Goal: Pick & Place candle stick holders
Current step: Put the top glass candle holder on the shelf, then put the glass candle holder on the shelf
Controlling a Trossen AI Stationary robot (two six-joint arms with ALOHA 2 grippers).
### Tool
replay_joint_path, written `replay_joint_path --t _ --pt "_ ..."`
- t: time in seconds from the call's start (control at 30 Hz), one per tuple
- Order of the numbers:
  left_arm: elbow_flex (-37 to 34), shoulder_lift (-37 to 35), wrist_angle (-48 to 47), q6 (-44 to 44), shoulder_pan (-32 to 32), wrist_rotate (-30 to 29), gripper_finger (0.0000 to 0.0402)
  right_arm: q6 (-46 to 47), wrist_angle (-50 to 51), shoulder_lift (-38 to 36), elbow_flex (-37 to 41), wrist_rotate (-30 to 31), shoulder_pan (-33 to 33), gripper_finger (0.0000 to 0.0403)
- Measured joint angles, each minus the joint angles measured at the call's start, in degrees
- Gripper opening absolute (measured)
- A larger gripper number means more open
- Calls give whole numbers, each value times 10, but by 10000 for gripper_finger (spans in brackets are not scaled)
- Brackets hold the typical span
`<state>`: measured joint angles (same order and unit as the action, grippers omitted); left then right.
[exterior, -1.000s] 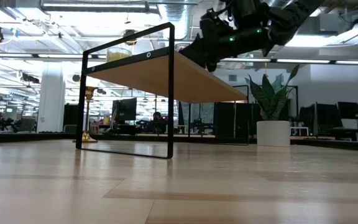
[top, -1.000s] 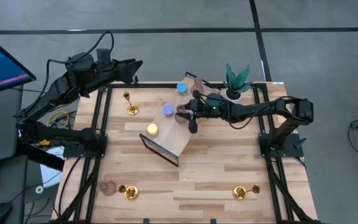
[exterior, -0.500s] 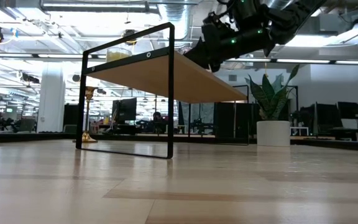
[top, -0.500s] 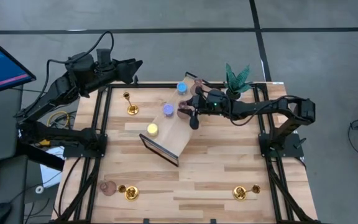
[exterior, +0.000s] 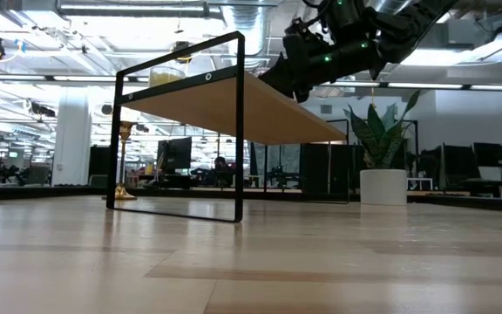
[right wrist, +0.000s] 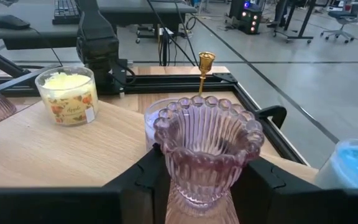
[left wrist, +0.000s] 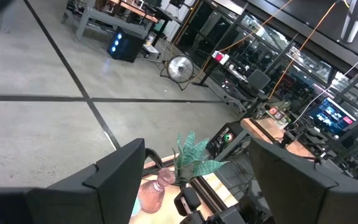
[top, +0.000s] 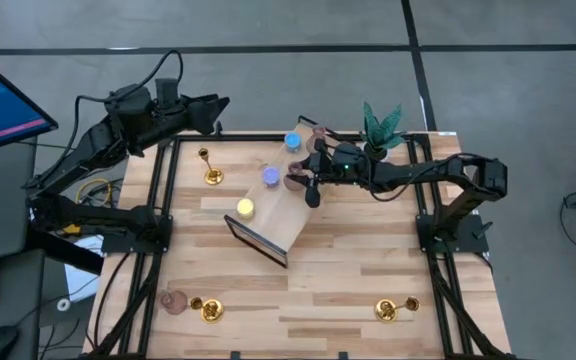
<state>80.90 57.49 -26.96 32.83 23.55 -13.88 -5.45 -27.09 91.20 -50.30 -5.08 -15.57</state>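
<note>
Two fingers of your right claw (right wrist: 197, 180) sit tight on the stem of a pink holder (right wrist: 205, 149), partly closed around it, poised over the middle of the raised shelf (top: 280, 222). Just beside it stand the violet holder (top: 270, 177) and blue one (top: 292, 142), so a careless lowering may knock them. Release only once the base sits flat, or it may topple off. Your left claw (left wrist: 194, 186) waits wide open, far left

Blue (top: 380, 128) and violet holders (top: 270, 177) crowd the shelf (top: 278, 225).
</note>
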Motion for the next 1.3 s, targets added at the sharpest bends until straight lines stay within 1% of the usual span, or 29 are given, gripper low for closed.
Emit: replay_joint_path --t 0.1,0.17,0.27,0.37,0.43,0.53,0.63,0.73,0.9,0.97,1.0,1.1,1.13,1.23,1.3 --pt "0 0 0 0 0 0 289 0 0 0 0 0 0 128" --pt "0 0 0 0 0 0 289 0 2 0 0 0 0 146" --pt "0 0 0 -1 0 1 289 0 11 0 0 0 0 188" --pt "0 0 0 -19 0 13 290 7 14 -1 0 1 0 237" --pt "0 0 0 -32 0 28 290 8 18 -6 1 1 0 267" --pt "0 0 0 -44 0 52 290 8 17 -28 1 1 0 297" --pt "0 -2 -2 -45 0 93 290 7 48 -65 -8 2 0 311" --pt "0 -7 -32 -45 0 151 290 -5 124 -111 -33 2 0 316" --pt "0 -9 -138 -39 -6 260 290 -22 276 -190 -89 6 1 317" --pt "0 -9 -207 -39 -22 289 290 -22 320 -218 -111 6 2 317" --pt "0 -9 -249 -39 -32 292 290 -22 346 -233 -120 7 3 317" --pt "0 -8 -387 -12 -65 288 290 -22 401 -270 -139 38 13 317" --pt "0 -5 -426 2 -78 278 290 -22 414 -281 -141 53 17 317" --pt "0 -2 -523 80 -116 214 290 -20 444 -307 -141 93 31 317" --pt "0 -2 -572 165 -137 155 290 -11 459 -315 -141 114 38 317"
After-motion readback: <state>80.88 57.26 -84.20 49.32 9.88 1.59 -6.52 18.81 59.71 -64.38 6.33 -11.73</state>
